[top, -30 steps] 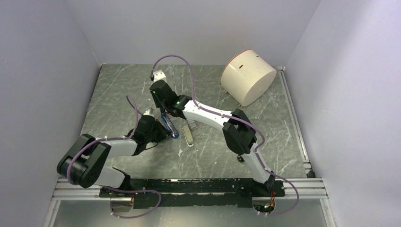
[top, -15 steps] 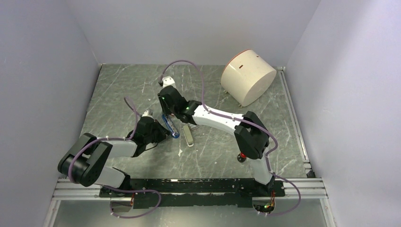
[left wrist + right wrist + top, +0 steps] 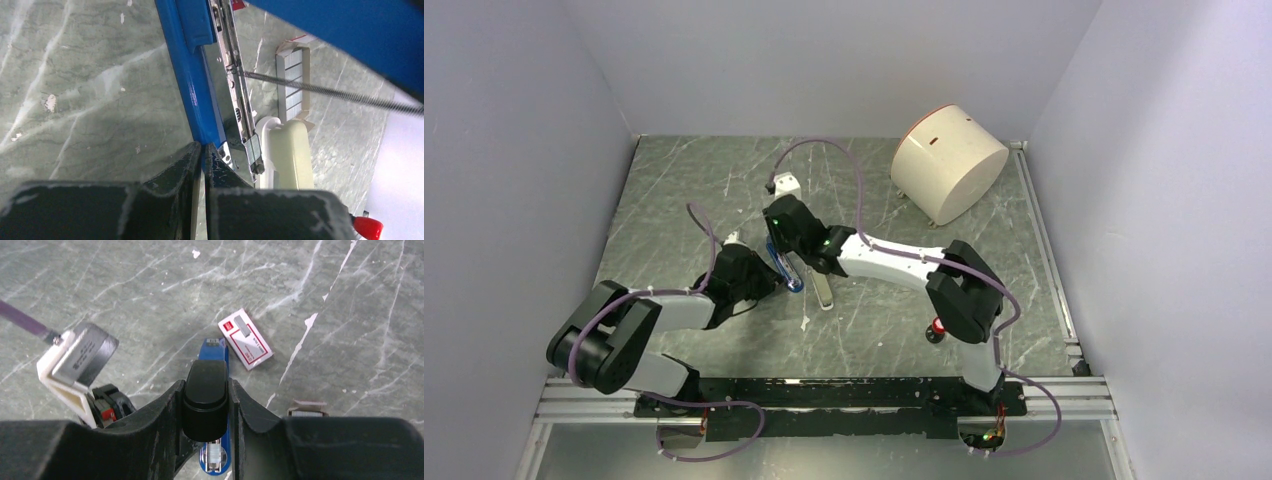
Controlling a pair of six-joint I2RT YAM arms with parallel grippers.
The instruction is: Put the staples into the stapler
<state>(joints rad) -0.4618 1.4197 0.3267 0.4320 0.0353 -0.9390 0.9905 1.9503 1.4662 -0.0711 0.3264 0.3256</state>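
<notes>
The blue stapler (image 3: pixel 792 277) lies open on the table between both arms. My left gripper (image 3: pixel 204 148) is shut on the edge of its blue base (image 3: pixel 186 75), next to the silver channel (image 3: pixel 240 105) and a stretched spring (image 3: pixel 320 90). My right gripper (image 3: pixel 206 390) is shut on the stapler's black arm (image 3: pixel 205 400), held up above the base (image 3: pixel 214 352). The staples show as a grey ribbed block in an open tray (image 3: pixel 292 82) beyond the stapler, also the tray (image 3: pixel 306 413). Their red and white box top (image 3: pixel 245 338) lies apart on the table.
A beige oblong bar (image 3: pixel 824 292) lies right beside the stapler, seen close as the bar (image 3: pixel 287 155). A small red-capped knob (image 3: pixel 938 327) sits near the right arm's elbow. A big cream cylinder (image 3: pixel 949 160) lies at the back right. Walls enclose the table.
The right arm has swung right and toward the near edge, carrying the stapler's black arm with it. The left arm has held still on the base.
</notes>
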